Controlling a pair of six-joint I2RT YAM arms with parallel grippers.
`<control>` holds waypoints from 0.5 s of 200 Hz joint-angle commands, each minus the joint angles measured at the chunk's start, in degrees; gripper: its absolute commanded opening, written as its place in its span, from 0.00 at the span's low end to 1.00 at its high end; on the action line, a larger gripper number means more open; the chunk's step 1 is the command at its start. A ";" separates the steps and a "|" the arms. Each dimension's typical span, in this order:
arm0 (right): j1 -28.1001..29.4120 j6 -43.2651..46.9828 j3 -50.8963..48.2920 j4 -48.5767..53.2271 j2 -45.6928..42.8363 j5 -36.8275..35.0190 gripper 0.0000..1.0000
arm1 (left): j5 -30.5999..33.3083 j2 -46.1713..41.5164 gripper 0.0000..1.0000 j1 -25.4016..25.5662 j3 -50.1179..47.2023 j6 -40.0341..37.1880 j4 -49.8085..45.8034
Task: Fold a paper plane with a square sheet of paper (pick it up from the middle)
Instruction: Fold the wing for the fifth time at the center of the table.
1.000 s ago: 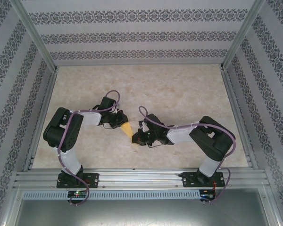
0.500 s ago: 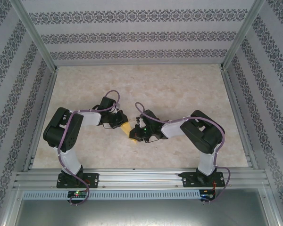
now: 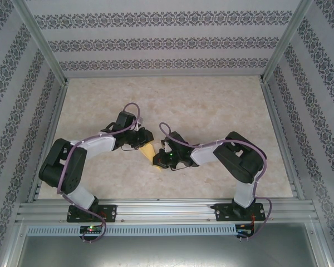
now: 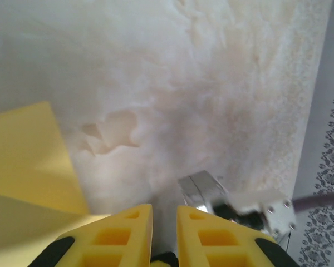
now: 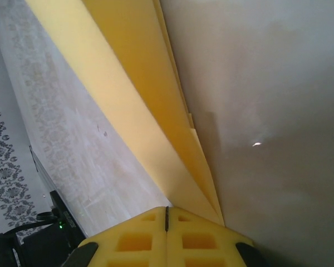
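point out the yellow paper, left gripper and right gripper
yellow paper (image 5: 133, 100), right wrist view, on its folded layer
left gripper (image 4: 165, 214), left wrist view, gap between fingertips
right gripper (image 5: 167, 212), right wrist view, seam between fingertips

Two arms out here: left arm, right arm. Two hands, then: left hand, right hand, and each one shows two yellow fingers. One folded yellow paper. One marbled surface under the lot.
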State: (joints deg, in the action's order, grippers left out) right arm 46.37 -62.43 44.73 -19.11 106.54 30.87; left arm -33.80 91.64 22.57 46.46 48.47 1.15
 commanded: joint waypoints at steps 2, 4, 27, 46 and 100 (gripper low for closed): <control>1.21 -1.97 -0.79 5.60 3.26 -2.79 0.00 | 2.99 -0.43 0.20 1.57 -3.79 2.70 0.58; 1.19 -1.96 -0.81 5.58 3.26 -2.76 0.00 | 2.92 -0.32 0.20 1.55 -4.04 2.80 0.95; 1.09 -2.36 -1.38 5.40 3.06 -3.02 0.00 | 1.91 0.11 0.20 2.62 -6.03 4.19 4.47; 1.00 -2.34 -1.40 5.42 2.84 -3.10 0.00 | 1.89 0.86 0.20 4.37 -6.11 4.05 4.98; 1.00 -2.85 -2.18 4.81 2.86 -3.24 0.00 | 4.24 2.20 0.19 6.00 -8.27 5.21 6.43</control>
State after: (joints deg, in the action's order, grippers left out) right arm 46.39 -64.40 44.82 -19.44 106.69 30.87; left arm -31.92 93.08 28.12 39.55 52.71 5.61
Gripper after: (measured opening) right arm 0.059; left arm 0.198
